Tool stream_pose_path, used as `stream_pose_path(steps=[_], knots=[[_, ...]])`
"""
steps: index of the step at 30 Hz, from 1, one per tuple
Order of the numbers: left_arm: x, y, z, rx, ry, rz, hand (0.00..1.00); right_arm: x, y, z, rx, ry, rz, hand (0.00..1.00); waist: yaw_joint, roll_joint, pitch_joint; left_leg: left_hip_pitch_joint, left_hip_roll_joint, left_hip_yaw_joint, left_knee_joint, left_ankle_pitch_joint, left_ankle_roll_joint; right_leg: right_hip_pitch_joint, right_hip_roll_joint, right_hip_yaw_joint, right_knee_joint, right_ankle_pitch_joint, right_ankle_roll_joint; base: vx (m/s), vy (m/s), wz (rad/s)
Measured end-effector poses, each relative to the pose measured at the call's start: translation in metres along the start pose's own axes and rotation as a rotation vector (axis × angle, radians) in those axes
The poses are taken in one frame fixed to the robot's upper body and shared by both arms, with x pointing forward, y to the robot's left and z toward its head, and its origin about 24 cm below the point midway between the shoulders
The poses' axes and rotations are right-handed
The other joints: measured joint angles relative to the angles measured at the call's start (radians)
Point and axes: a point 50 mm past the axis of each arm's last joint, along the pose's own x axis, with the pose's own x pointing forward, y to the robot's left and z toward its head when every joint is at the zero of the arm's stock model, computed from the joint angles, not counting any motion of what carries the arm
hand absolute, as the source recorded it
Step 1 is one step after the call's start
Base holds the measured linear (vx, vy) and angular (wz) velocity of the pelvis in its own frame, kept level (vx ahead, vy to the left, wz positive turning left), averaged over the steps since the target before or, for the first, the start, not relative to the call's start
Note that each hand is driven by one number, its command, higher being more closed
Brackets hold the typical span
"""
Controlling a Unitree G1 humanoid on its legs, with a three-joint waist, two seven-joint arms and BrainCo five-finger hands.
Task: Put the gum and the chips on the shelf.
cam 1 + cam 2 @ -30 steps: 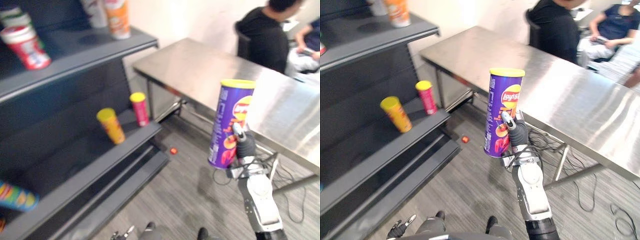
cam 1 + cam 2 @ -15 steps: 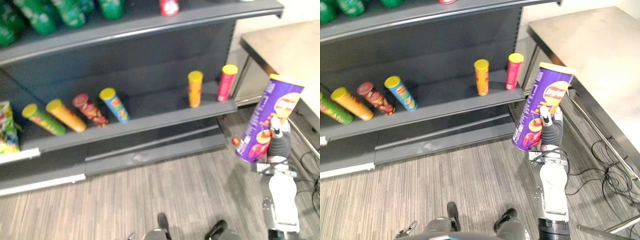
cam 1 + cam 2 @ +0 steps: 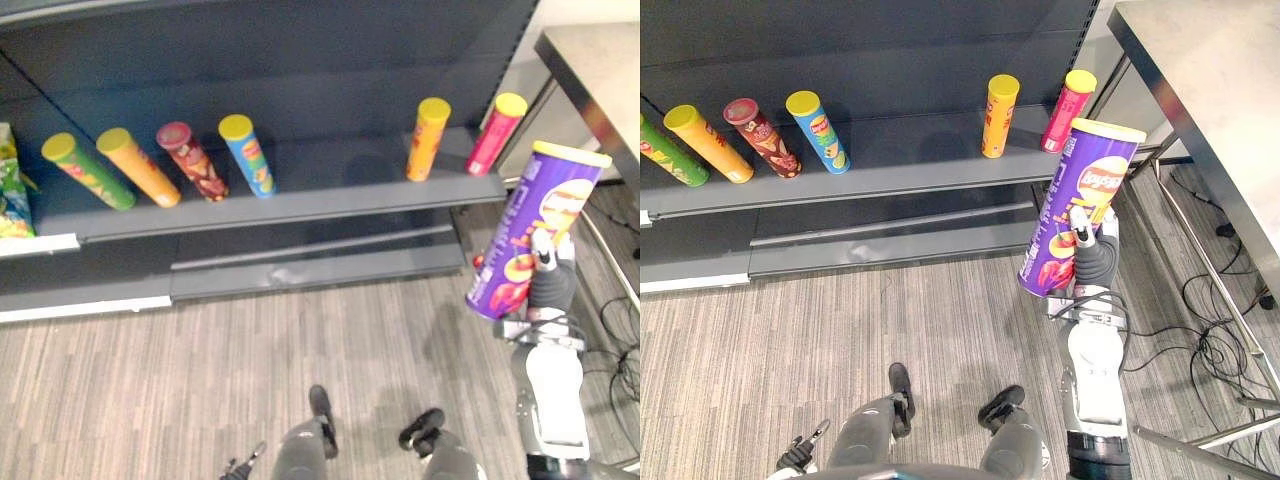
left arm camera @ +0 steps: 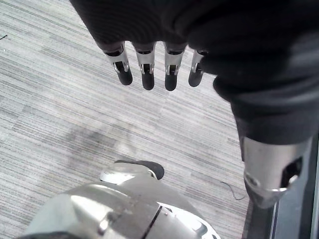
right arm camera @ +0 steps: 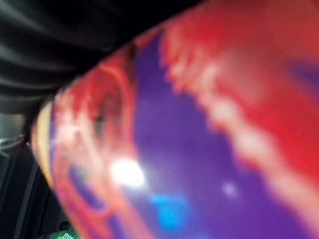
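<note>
Purple chips can, tall cardboard with a yellow lid, stands nearly upright, top tipped rightward, our right hand wrapped round its lower part. We judge the dark grey shelf board lies ahead and leftward, apart. Our left hand hangs straight-fingered, empty.

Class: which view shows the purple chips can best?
The right eye view: the whole purple chips can, lid to base, in the right robot hand. The left eye view shows likewise, nearer the edge; the right wrist view gives a close patch of its side.
</note>
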Motion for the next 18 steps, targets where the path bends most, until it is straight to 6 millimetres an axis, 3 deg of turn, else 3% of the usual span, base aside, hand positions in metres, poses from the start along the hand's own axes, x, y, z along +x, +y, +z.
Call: stream_pose_path(steps=[6,11,14,15,16,17,18], knots=[[0.001,-0.002,0.005,-0.01,-0.017,-0.016,0.0,0.004,0.012,-0.001,0.023,-0.003,0.059,1.0,0.007,-0.004,0.02,-0.016,0.03,-0.004,0.034,-0.008,-0.003,0.002,0.04,0.003,-0.02,0.009,-0.006,0.1,-0.014,-0.04],[0.001,-0.004,0.013,-0.067,-0.052,-0.026,0.0,0.009,0.035,-0.004,0.061,-0.001,0.147,1.0,0.054,0.002,0.053,-0.068,0.099,-0.019,0.215,-0.124,-0.007,0.042,0.085,0.005,-0.053,0.021,-0.007,0.02,0.042,-0.1],[0.001,-0.008,0.013,-0.076,-0.051,-0.042,0.0,0.006,0.045,-0.005,0.075,0.011,0.196,1.0,0.053,0.012,0.058,-0.09,0.092,-0.067,0.291,-0.203,0.006,0.068,0.045,0.004,0.026,0.026,-0.005,0.02,0.125,0.4],[0.001,-0.01,0.018,-0.067,-0.075,-0.059,0.0,0.004,0.046,-0.007,0.072,0.021,0.203,1.0,0.044,0.028,0.064,-0.082,0.055,-0.106,0.295,-0.212,0.023,0.044,-0.003,0.095,0.147,0.07,-0.073,0.05,0.204,0.88],[0.001,-0.012,0.019,-0.058,-0.085,-0.066,0.0,0.003,0.044,-0.007,0.064,0.024,0.204,1.0,0.042,0.039,0.069,-0.074,0.047,-0.132,0.295,-0.213,0.029,0.022,-0.009,0.172,0.202,0.102,-0.126,0.1,0.277,1.15],[0.001,-0.011,0.024,-0.028,-0.112,-0.076,0.0,0.001,0.042,-0.009,0.057,0.034,0.204,1.0,0.039,0.05,0.071,-0.065,0.027,-0.184,0.294,-0.214,0.045,-0.045,0.015,0.363,0.281,0.1,-0.151,0.14,0.198,1.16],[0.001,-0.009,0.03,-0.003,-0.134,-0.078,0.0,-0.002,0.044,-0.011,0.062,0.045,0.213,1.0,0.038,0.051,0.073,-0.065,0.008,-0.231,0.281,-0.213,0.059,-0.081,0.082,0.517,0.276,0.015,-0.084,0.13,0.129,1.19]])
